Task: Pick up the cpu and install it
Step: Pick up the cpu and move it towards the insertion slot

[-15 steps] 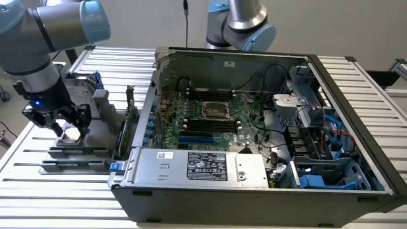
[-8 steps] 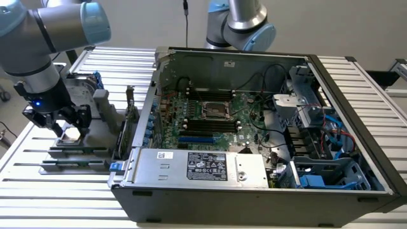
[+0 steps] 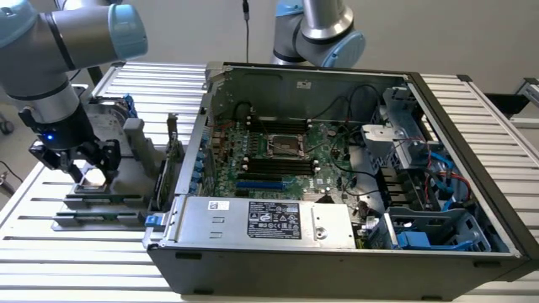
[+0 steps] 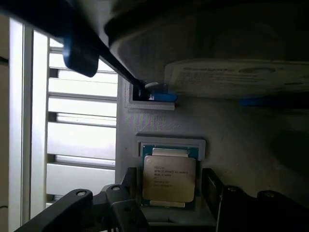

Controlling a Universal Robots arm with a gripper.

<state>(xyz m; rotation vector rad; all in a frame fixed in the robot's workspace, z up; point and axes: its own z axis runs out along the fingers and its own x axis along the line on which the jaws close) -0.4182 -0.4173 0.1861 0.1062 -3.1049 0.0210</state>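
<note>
cpu [image 4: 169, 178]: flat square chip, silver-grey metal top with small printed lines, thin green rim showing at the edges. It lies flat in a recess of a grey holder [image 4: 159, 123], which sits on the slatted table [image 3: 50, 252] at the exterior view's left, beside the open computer case [image 3: 471, 120].

Arm [image 3: 50, 88]: comes down near-vertical over the holder, wrist pointing down.

gripper [image 3: 88, 168]: jaws spread wide, gripping nothing. One black finger stands on each side of the cpu, clear of its edges. The chip lies between and just below the tips.

Motherboard socket [image 3: 284, 146] inside the case is well apart from the chip.
</note>
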